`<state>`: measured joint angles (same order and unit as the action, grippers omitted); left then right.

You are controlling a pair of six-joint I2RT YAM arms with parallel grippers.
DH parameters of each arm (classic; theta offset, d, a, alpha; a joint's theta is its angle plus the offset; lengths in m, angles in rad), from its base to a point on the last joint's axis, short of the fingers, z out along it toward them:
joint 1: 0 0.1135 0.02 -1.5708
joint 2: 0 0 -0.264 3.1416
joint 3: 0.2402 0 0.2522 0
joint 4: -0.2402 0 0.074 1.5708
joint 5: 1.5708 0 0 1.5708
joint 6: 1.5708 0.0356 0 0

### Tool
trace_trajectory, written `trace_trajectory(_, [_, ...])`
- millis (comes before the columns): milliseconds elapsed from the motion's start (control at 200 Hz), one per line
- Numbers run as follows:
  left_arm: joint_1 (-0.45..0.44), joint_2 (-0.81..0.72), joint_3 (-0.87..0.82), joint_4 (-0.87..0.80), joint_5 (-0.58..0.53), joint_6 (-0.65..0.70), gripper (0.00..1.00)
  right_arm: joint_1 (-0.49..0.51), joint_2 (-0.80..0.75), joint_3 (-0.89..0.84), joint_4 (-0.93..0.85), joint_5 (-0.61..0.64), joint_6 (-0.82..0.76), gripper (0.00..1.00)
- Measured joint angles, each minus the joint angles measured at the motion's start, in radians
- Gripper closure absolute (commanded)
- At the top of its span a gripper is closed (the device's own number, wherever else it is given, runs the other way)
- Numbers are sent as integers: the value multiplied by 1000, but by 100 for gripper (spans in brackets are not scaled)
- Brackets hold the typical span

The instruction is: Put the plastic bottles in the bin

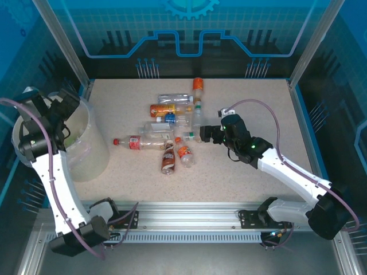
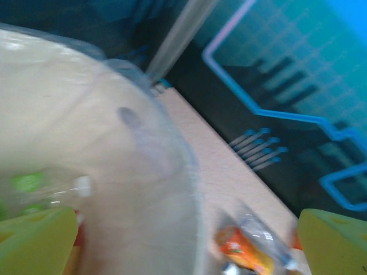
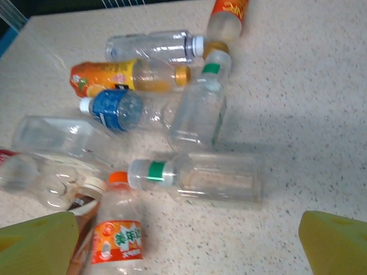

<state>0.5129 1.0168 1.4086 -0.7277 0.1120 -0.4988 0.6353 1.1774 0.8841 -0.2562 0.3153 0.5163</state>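
The task looks barely begun. The left claw [image 1: 60, 114] hangs over the bin [image 1: 94, 154] with its fingers spread wide and nothing pinched between them. Below it, inside the bin, the left wrist view shows a blur of green and a small white cap [image 2: 83, 186]. I take that to be a bottle already inside, though it is too smeared to count. Beyond the bin's rim, close to that claw's right finger, a blurred orange-labelled bottle [image 2: 243, 249] shows, and I cannot tell whether it lies in or out. Most of the plastic bottles [image 1: 172, 123], about ten, lie scattered on the desk [image 1: 258, 103], well to the right of the left claw. The right claw [image 1: 205, 134] is also spread wide and empty, well above the desk at the right edge of that heap. Just ahead of it lies a clear bottle with a green band [image 3: 195, 177]. An orange-capped bottle [image 3: 117, 232] lies near its left finger, and a blue-labelled bottle [image 3: 117, 109] and others lie farther ahead. That nearest clear bottle seems the likely next pick. The desk is pale and speckled, and bare apart from the bottles and bin. Translucent blue panels [image 1: 189, 34] printed with circuit-like lines stand around it, held by metal posts, with a metal rail [image 1: 189, 215] along the near edge.
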Motion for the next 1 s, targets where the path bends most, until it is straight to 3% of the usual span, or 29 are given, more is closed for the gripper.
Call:
trace_trajectory(175, [-48, -34, -90, 172, 253, -85, 1, -58, 0, -58, -20, -97, -160, 0])
trace_trajectory(355, [-247, -13, -138, 321, 366, -159, 1, -143, 102, 42, -100, -208, -407, 0])
trace_trajectory(540, [-391, 3, -166, 428, 371, -199, 1, -192, 271, 177, -208, -362, -687, 0])
trace_trajectory(665, [-398, 16, -163, 412, 339, -205, 1, -198, 409, 290, -298, -396, -854, 1])
trace_trajectory(1000, [-398, 42, -139, 284, 303, -137, 1, -202, 723, 542, -433, -343, -1175, 3])
